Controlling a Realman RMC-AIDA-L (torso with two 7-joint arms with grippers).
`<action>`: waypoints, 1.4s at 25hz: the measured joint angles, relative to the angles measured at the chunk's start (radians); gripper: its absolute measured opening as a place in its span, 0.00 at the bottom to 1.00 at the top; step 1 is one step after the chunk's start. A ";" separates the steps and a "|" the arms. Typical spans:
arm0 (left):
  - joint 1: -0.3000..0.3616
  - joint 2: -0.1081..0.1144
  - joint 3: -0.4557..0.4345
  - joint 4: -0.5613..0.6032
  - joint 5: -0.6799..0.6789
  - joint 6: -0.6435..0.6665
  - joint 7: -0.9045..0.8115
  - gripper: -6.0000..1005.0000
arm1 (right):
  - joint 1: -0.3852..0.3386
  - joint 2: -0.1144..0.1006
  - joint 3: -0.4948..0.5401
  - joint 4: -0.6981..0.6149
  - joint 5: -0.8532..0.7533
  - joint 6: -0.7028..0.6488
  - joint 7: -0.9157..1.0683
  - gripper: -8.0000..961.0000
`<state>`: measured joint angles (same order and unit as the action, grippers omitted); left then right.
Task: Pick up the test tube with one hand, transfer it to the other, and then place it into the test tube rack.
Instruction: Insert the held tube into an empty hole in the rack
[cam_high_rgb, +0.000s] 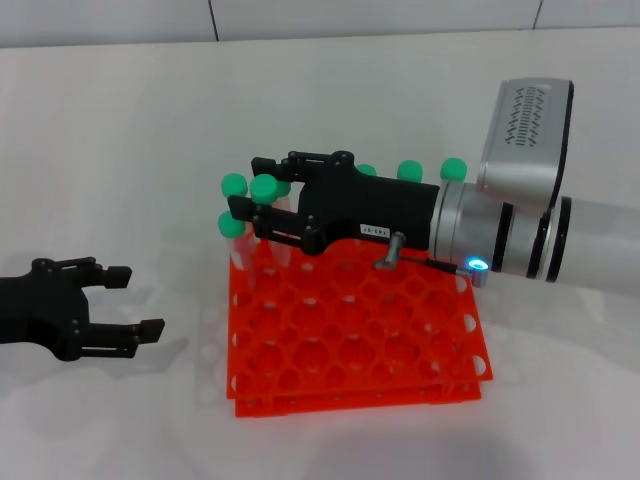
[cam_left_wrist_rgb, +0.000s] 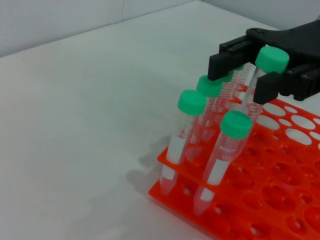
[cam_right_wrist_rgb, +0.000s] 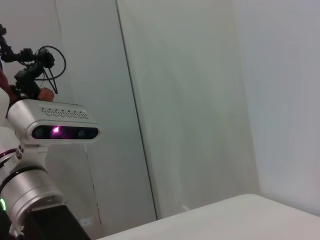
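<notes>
While your right gripper (cam_high_rgb: 243, 187) was opening around the test tube (cam_left_wrist_rgb: 260, 74) (green cap between its fingers) in the test tube rack (cam_high_rgb: 360, 340), the left gripper (cam_high_rgb: 132, 300) waited open, well apart.

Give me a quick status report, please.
Right pincer opening around tube over rack. Left pincer open, beside rack. Neighbouring tubes crowd the slot.
</notes>
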<state>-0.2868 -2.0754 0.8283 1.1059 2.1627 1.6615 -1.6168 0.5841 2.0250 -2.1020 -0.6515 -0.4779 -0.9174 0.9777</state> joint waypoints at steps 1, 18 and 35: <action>0.000 0.000 0.000 0.000 0.000 0.000 0.000 0.87 | 0.000 0.000 0.000 0.000 -0.002 0.000 0.000 0.33; 0.004 0.000 0.000 0.000 0.000 0.006 0.000 0.86 | -0.002 0.000 0.010 -0.006 -0.012 -0.018 -0.001 0.80; 0.010 0.001 -0.013 0.008 -0.046 0.041 0.043 0.86 | -0.173 -0.017 0.169 -0.148 -0.132 -0.243 -0.041 0.85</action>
<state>-0.2768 -2.0747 0.8151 1.1144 2.1170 1.7027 -1.5739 0.4114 2.0082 -1.9326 -0.7996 -0.6096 -1.1601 0.9362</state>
